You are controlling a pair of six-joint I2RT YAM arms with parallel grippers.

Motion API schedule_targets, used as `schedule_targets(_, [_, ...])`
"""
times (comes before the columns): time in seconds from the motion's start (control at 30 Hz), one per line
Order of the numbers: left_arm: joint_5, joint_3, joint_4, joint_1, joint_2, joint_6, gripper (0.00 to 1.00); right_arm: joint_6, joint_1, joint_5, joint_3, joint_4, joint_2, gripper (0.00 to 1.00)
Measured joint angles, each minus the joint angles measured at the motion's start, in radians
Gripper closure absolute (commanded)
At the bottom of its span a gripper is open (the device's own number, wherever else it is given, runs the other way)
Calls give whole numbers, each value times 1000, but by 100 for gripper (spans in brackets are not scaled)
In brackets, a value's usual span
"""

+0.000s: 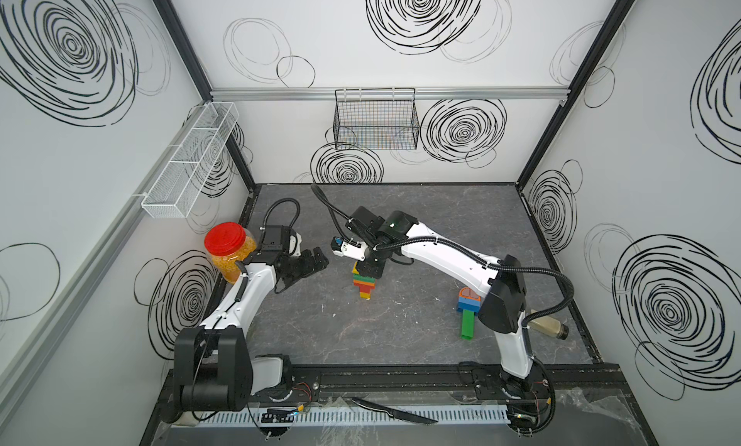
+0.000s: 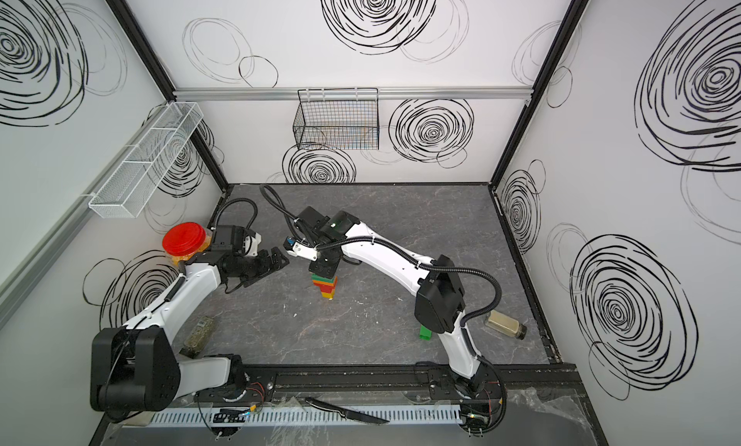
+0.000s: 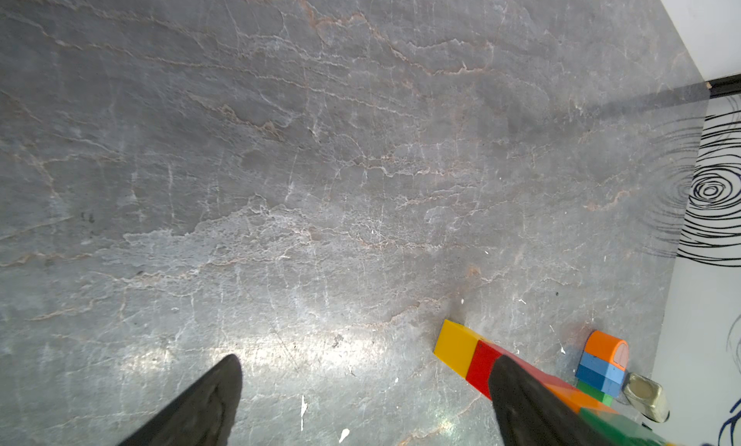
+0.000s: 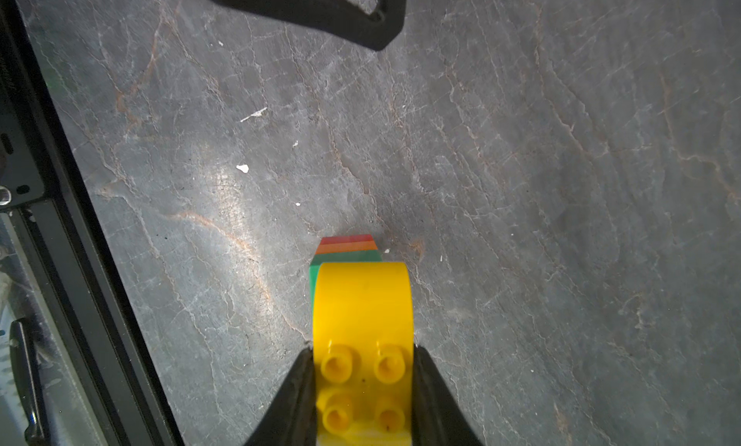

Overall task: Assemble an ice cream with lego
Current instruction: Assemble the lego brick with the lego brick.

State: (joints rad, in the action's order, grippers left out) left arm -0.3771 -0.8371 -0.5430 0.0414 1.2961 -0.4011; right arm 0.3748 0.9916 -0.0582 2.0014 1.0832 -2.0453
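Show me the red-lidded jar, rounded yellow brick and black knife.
Red-lidded plastic jar [image 1: 225, 238]: a top view, lid centre.
Rounded yellow lego brick [image 4: 363, 303]: right wrist view, curved face.
Black knife [image 1: 395, 412]: a top view, its middle.

Bare tabletop [image 1: 417, 307] separates brick tower [image 1: 366, 288] from blue-orange bricks [image 1: 468, 302].

Grey marble-patterned tabletop [image 1: 441, 223], white flecks scattered on it. Clear plastic jar, red lid, yellow grains [image 1: 229, 249], upright at left edge. White mesh three-compartment basket [image 1: 190, 161] on left wall. Black wire basket [image 1: 377, 121] hung from back-wall rail. Small glass bottle, beige contents [image 1: 549, 327], on its side near right wall. In a top view, clear jar of greenish herbs [image 2: 199, 332] lying front-left. Black knife [image 1: 395, 412] across white slotted cable duct [image 1: 461, 414] at front.
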Motion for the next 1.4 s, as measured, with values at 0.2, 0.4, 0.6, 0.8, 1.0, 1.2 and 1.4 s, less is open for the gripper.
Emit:
schedule_targets(0.2, [0,0,0,0,0,0,1,0,0,4,0,6,0,100])
schedule_targets(0.4, [0,0,0,0,0,0,1,0,0,3,0,6,0,100])
schedule_targets(0.6, [0,0,0,0,0,0,1,0,0,0,1,6,0,100])
schedule_targets(0.8, [0,0,0,0,0,0,1,0,0,-8,1,6,0,100])
schedule_targets(1.0, [0,0,0,0,0,1,1,0,1,-14,1,6,0,100])
schedule_targets(1.2, [0,0,-1,0,0,1,1,0,1,-16,1,7,0,100])
schedule_targets(1.4, [0,0,-1,0,-1,1,1,0,1,-17,1,11,0,100])
